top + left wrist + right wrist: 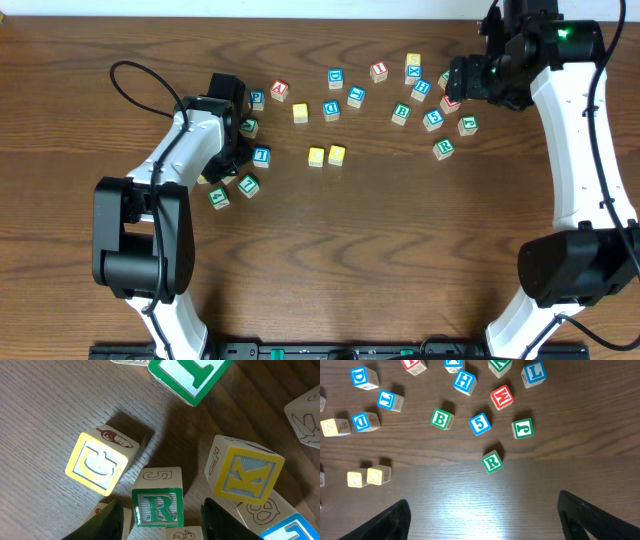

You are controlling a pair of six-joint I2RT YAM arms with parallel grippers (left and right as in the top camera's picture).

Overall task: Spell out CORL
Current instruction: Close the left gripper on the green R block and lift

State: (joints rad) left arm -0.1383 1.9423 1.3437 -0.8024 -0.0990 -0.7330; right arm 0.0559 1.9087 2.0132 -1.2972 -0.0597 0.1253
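R cube [156,507] sits between the left gripper's [162,510] parted jaws, unclamped, with a gap on one side. Expect light, rigid, smooth wood: pinch two opposite flat sides squarely. Right gripper [487,515] is spread and empty.

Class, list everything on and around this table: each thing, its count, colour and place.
Table: one, brown wood, under everything.
Letter cubes: roughly twenty, blue, green, red, yellow faces, scattered over the far half.
Yellow-topped cubes: two, side by side, centre.
Green R cube: one, right cluster's near edge.
Second green R cube: one, left cluster.
Blue L cube: one, right cluster.
Left gripper: one, black, open, straddling the second R.
Right gripper: one, black, open, empty, over the right cluster.
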